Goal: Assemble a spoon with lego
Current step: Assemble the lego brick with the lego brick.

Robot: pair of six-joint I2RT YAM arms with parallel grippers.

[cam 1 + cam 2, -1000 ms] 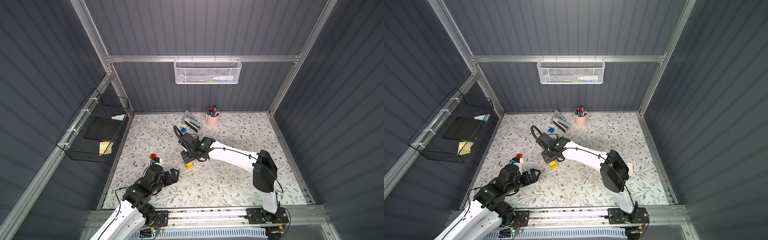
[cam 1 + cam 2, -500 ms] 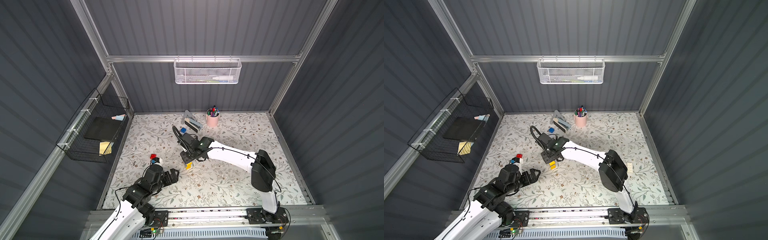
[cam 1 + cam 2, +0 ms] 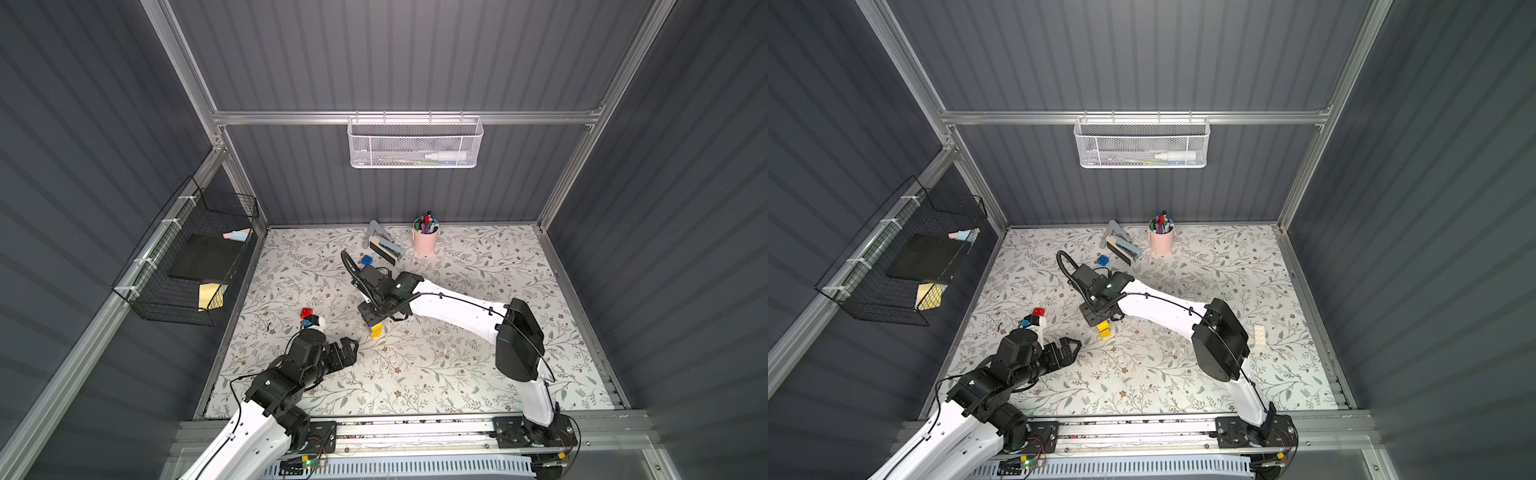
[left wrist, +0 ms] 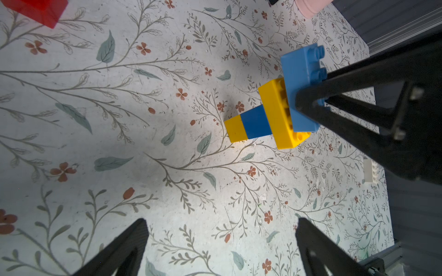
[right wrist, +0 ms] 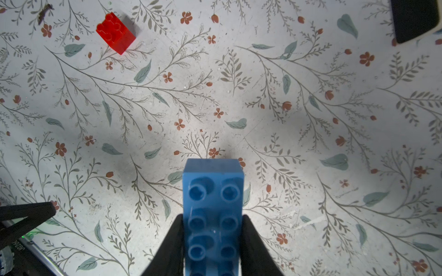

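Flowery mat [image 3: 457,365] fills both top views; the left gripper [image 3: 348,347] hangs with jaws spread and empty, the spoon [image 3: 376,331] ahead of them; the left wrist view shows it hard, shiny and bumpy, yellow and blue; the right wrist view shows the right gripper [image 5: 212,222] pinching its top light blue brick [image 5: 212,191] between the jaws; probably light, stiff, slippery, best held by flat sides.

The floral table [image 3: 457,374] carries a pink pen cup [image 3: 424,241] at the back, a blue brick [image 3: 366,260] near it. A red brick [image 3: 306,312] lies left, a white brick [image 3: 1259,334] right, the spoon [image 3: 376,330] held in the air between.
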